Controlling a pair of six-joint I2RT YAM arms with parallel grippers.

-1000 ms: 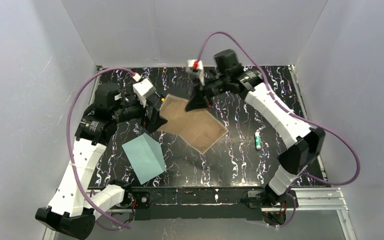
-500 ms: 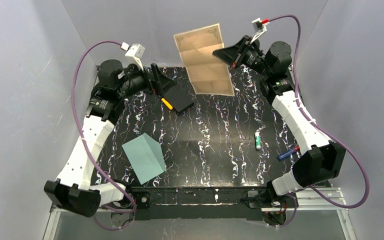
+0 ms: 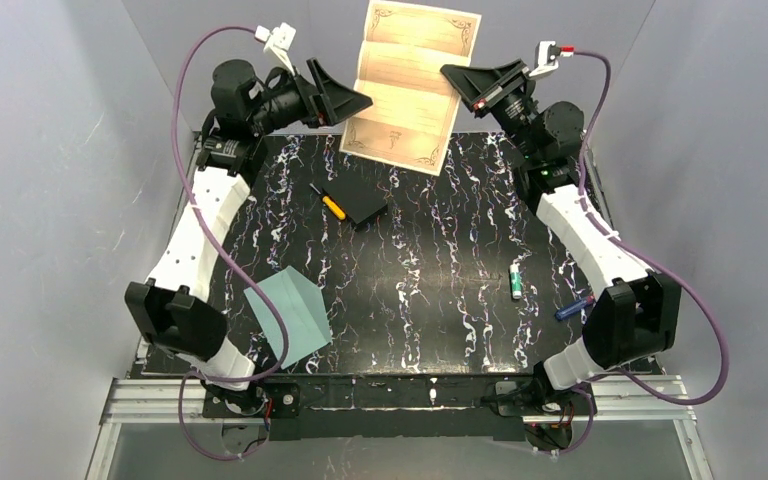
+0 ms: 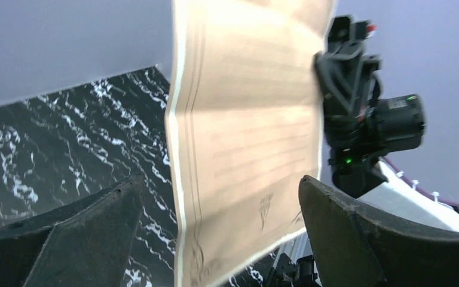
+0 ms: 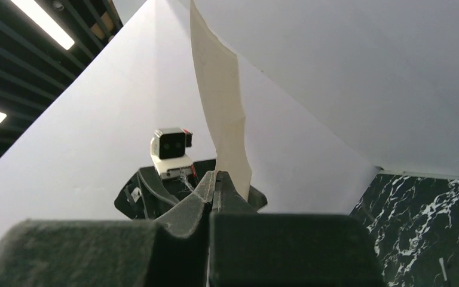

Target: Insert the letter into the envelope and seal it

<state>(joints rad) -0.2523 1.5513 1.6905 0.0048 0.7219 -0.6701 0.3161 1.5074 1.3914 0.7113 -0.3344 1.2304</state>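
**Left tool spread, right tool pinching the letter above the far edge of the counter**

The left tool [image 3: 356,101] is held high at the far left of the counter [image 3: 420,260], its fingers spread wide and pointing right. In the left wrist view the letter [image 3: 410,85] hangs in the gap between them, apart from the left finger but overlapped by the right one. From above, the tool's tip overlaps the sheet's lower left edge, so contact there is hard to judge.

The letter is in the air above the far edge of the counter, nearly upright with its fold lines showing. Its top is cut off in the left wrist view.

The right tool [image 3: 452,73] is pressed together on the sheet's right edge. Its own camera sees the paper only edge-on, as a pale strip running out of the top. The dark fingers hide the exact pinch point.

On the counter, the envelope [image 3: 290,318] lies flat near the front left corner, with the left arm's purple cable crossing its left corner. Farther back are a small yellow-handled item [image 3: 333,206] and a black pad [image 3: 367,205] just beside it. To the right lie a green-and-white tube [image 3: 515,280] and a blue pen [image 3: 573,307], too small to make out further.
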